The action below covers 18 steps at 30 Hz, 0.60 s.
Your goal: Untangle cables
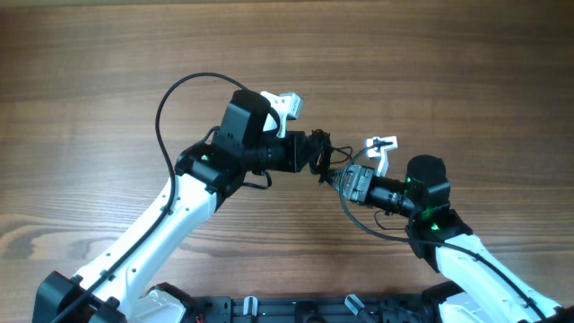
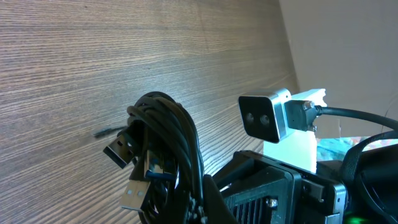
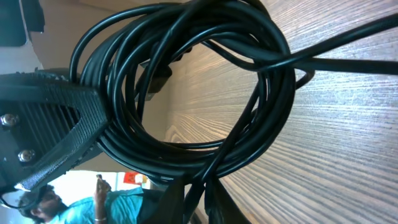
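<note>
1. A bundle of thin black rubber-sheathed cables [image 1: 320, 158] is hanging between the two arms, over the middle of the brown wood-grain surface [image 1: 108, 72]. It seems to be lifted a little and not lying on the wood.
2. The left fingers [image 3: 62, 118] are pressing together on one side of the coil. In the right wrist view, a ribbed black pad is biting on several loops at once.
3. The right fingers [image 1: 341, 177] are standing at the opposite side, where some strands are running down between them. They are looking close to each other, but I cannot tell if they are really pinching the strands or only surrounding them.
4. The cables are winding in many round loops. One or two strands are crossing over the ring and leaving toward the right edge of the right wrist view. Two small flat plug ends, one black [image 2: 118, 152] and one silver [image 2: 134, 194], are sticking out of the coil in the left wrist view.
5. In my judgement the bundle is light, soft and a little springy. The smooth sheath is probably sliding easily through a loose grip. The cords are not fragile, but the neck behind each plug should not be bent sharply.
6. The better place to take hold is probably a single strand just behind a plug, or the stiff plug body itself. The other fingers are then holding the ring while that end is drawn out through the loops.
</note>
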### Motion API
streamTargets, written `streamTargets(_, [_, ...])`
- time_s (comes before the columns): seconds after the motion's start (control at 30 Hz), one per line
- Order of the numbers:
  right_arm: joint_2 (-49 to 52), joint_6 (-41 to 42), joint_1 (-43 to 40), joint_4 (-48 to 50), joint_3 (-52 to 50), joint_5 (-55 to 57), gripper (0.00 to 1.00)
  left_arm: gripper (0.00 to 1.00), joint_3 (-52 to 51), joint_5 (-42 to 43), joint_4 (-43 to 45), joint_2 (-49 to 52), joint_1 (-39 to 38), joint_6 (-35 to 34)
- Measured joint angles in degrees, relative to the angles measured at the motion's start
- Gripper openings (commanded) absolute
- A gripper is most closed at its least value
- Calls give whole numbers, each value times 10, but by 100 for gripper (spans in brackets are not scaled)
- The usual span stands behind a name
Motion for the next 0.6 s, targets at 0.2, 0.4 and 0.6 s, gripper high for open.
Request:
streamTargets(0.2, [0, 19, 0, 0, 0, -10, 28, 4, 0, -12, 3, 0, 0, -2])
streamTargets(0.4, [0, 23, 0, 0, 0, -16, 21, 4, 0, -22, 10, 0, -6, -9])
streamTargets(0.6, [0, 26, 0, 0, 0, -33, 7, 4, 0, -49, 15, 0, -26, -13])
